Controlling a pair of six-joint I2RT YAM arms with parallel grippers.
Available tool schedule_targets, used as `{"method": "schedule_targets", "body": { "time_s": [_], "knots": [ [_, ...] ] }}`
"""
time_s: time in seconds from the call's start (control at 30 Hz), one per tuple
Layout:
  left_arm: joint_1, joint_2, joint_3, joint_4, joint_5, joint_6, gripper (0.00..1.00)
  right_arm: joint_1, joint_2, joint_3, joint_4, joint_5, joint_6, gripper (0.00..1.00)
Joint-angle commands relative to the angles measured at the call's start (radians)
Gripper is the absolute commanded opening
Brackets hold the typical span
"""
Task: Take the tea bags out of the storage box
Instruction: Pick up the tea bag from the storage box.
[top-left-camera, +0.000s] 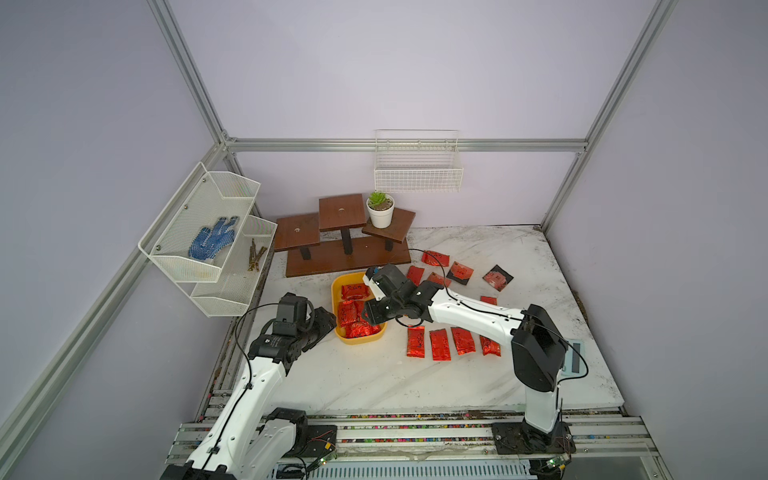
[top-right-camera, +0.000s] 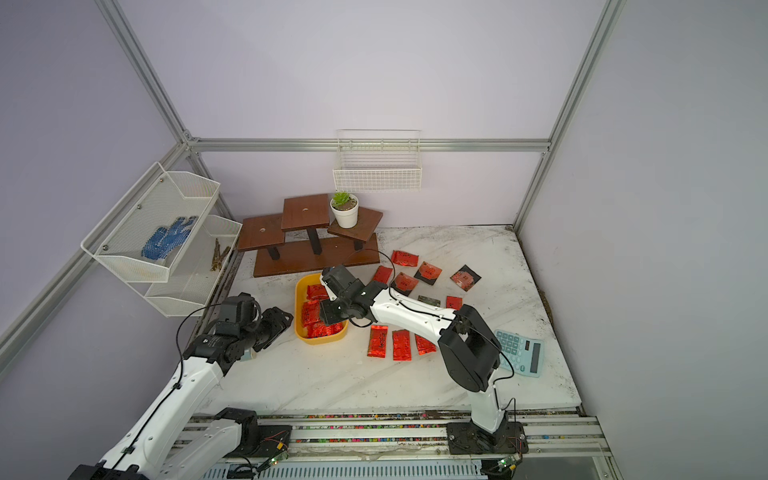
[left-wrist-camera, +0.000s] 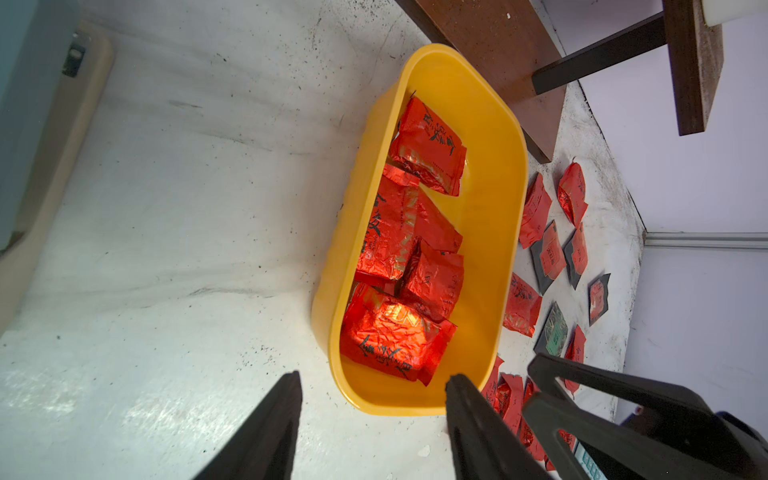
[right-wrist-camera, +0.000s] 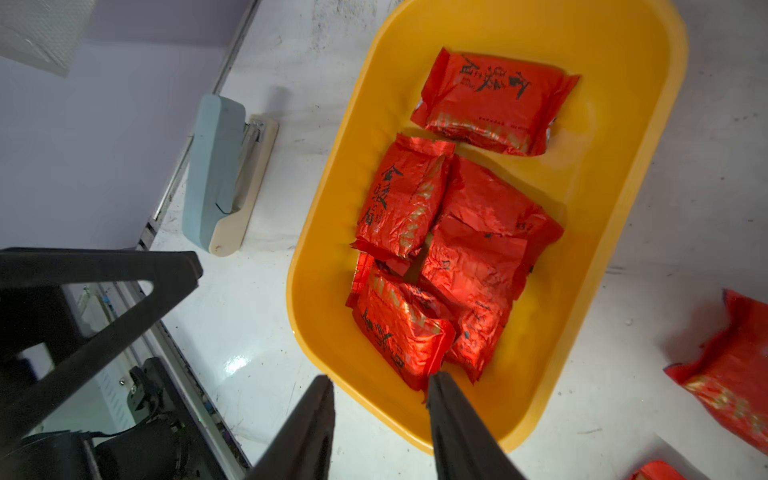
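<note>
Storage box: the shallow yellow plastic storage box (top-left-camera: 337, 299), rectangular with rounded corners, sits on the white marbled bench (top-left-camera: 353, 382) at the centre of both top views, just in front of the brown wooden stepped stand (top-left-camera: 332, 262).
Inside the box: several shiny red foil tea bags (right-wrist-camera: 494, 99) with dark print lie overlapping, and one lies apart at the far end.
On the bench: a row of four red tea bags (top-left-camera: 440, 344) lies right of the box in a top view. More red ones and square black packets (top-left-camera: 497, 277) lie at the middle right, beyond the right arm.
Left fingers: the left fingers (left-wrist-camera: 286, 415) stand well apart with nothing between them, one tip at the box's end rim.
Right fingers: the right fingers (right-wrist-camera: 453, 415) are parted and empty. One tip is inside the box at the corner of a red tea bag, the other outside the wall, over the bench.
Other things: a pale blue stapler (right-wrist-camera: 216, 174) lies near the box on the left arm's side, and a pale blue calculator (top-right-camera: 519, 351) lies at the right of a top view.
</note>
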Motion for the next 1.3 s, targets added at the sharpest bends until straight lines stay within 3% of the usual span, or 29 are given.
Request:
{"method": "schedule_targets", "body": {
  "time_s": [0.0, 0.27, 0.57, 0.83, 1.03, 1.27],
  "knots": [
    [0.01, -0.03, -0.003, 0.017, 0.037, 0.021, 0.59, 0.015, 0.054, 0.069, -0.099, 0.077, -0.035, 0.43],
    [0.018, -0.051, -0.022, 0.019, 0.043, 0.023, 0.6, 0.033, 0.115, 0.111, -0.158, 0.186, -0.056, 0.46],
    [0.019, -0.042, -0.019, 0.025, 0.057, 0.023, 0.6, 0.034, 0.153, 0.116, -0.138, 0.117, -0.053, 0.44],
    [0.02, -0.058, -0.017, 0.008, 0.053, 0.024, 0.6, 0.034, 0.181, 0.12, -0.106, 0.062, -0.034, 0.3],
    [0.02, -0.07, -0.016, -0.004, 0.052, 0.021, 0.6, 0.032, 0.16, 0.112, -0.075, 0.044, -0.001, 0.01],
    [0.02, -0.086, -0.009, -0.019, 0.053, 0.02, 0.6, -0.006, 0.068, 0.079, -0.007, -0.014, 0.052, 0.0]
  ]
}}
